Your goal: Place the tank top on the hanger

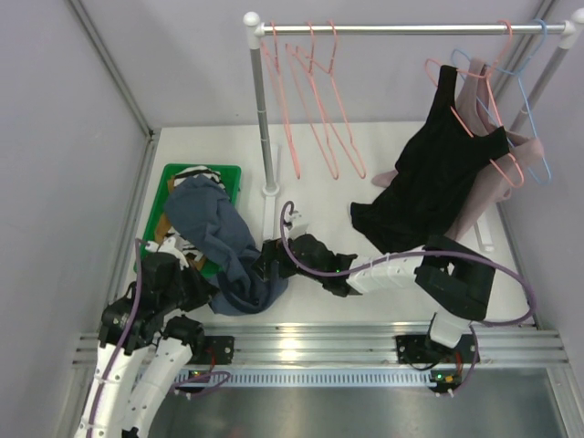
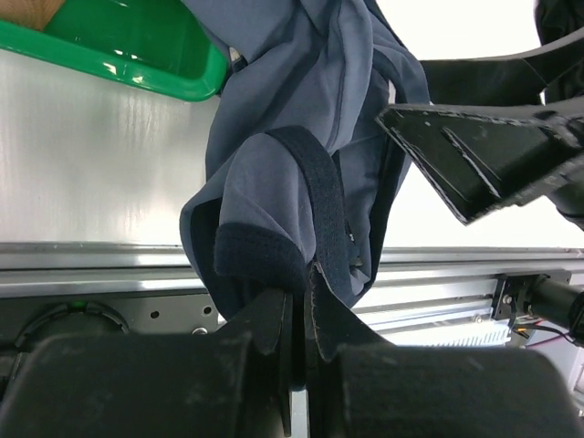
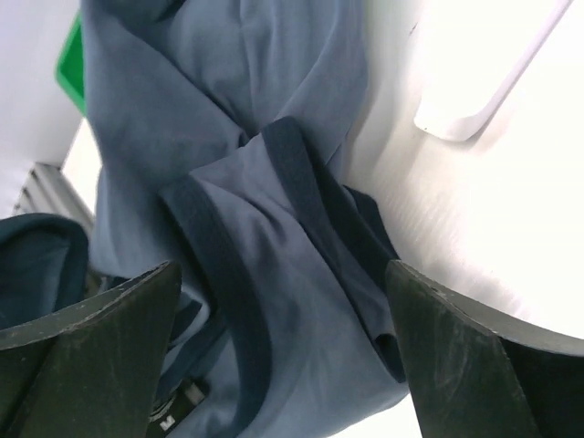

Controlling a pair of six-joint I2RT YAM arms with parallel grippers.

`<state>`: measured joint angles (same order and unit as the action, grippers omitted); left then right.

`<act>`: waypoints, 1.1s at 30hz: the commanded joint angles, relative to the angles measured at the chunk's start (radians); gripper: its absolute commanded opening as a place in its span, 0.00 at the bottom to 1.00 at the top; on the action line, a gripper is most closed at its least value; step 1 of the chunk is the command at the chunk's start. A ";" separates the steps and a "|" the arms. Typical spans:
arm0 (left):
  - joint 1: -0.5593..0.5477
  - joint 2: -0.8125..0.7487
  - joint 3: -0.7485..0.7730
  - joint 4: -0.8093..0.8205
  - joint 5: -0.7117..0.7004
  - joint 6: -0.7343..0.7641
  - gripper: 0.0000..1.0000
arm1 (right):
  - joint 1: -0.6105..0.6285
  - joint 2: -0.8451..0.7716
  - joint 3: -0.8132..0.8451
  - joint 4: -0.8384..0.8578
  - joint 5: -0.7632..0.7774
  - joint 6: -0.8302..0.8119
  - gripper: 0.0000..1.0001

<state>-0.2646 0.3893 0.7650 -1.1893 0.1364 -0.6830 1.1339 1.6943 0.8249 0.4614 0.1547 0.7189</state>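
Note:
The slate-blue tank top [image 1: 222, 239] trails out of the green bin and bunches up at the table's near edge. Its lower folds are pinched in my left gripper [image 2: 306, 294], which is shut on the fabric beneath a dark-banded strap [image 2: 315, 196]. My right gripper [image 3: 281, 269] is open, one jaw on each side of a folded strap of the tank top [image 3: 274, 274], the cloth lying between them. From above, that gripper [image 1: 271, 259] is at the right side of the bunch. Salmon-pink hangers [image 1: 321, 109] hang empty on the rail at the back.
The green bin [image 1: 206, 169] stands at the left with other clothes in it. A rack pole [image 1: 261, 119] rises behind the bunch, with its white foot [image 3: 484, 91] beside it. A black top [image 1: 438, 182], a mauve top [image 1: 500, 187] and a light-blue hanger [image 1: 537, 128] hang right.

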 commanded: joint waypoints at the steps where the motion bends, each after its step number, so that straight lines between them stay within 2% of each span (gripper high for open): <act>1: -0.001 0.016 0.049 0.002 0.003 -0.016 0.00 | 0.021 0.030 0.060 0.002 0.048 -0.050 0.90; 3: -0.001 0.022 0.062 0.005 0.003 -0.010 0.00 | 0.023 0.038 0.069 -0.015 0.054 -0.058 0.84; 4: -0.001 0.028 0.074 0.005 0.003 -0.007 0.00 | 0.024 0.036 0.071 -0.018 0.055 -0.067 0.74; 6: -0.001 0.036 0.088 0.011 0.003 0.002 0.00 | 0.032 0.021 0.071 -0.036 0.074 -0.075 0.60; 7: -0.001 0.046 0.105 0.013 0.005 0.006 0.00 | 0.039 0.013 0.072 -0.049 0.078 -0.084 0.44; 9: -0.001 0.057 0.125 0.020 0.009 0.023 0.00 | 0.047 -0.013 0.074 -0.078 0.098 -0.101 0.30; 10: -0.001 0.072 0.147 0.022 0.012 0.031 0.00 | 0.061 -0.024 0.075 -0.090 0.109 -0.108 0.19; 14: -0.001 0.103 0.220 0.028 0.017 0.080 0.00 | 0.115 -0.126 0.086 -0.165 0.202 -0.151 0.01; 19: -0.001 0.144 0.342 0.086 0.061 0.132 0.00 | 0.184 -0.280 0.085 -0.259 0.308 -0.214 0.00; 25: -0.001 0.253 0.532 0.250 0.146 0.157 0.00 | 0.247 -0.514 0.134 -0.372 0.410 -0.300 0.00; 33: -0.001 0.457 0.864 0.543 0.268 0.160 0.00 | 0.268 -0.686 0.356 -0.517 0.485 -0.481 0.00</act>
<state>-0.2646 0.7902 1.5200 -0.8810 0.3210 -0.5331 1.3800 1.0637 1.0760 -0.0059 0.5755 0.3519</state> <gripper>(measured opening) 0.044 0.015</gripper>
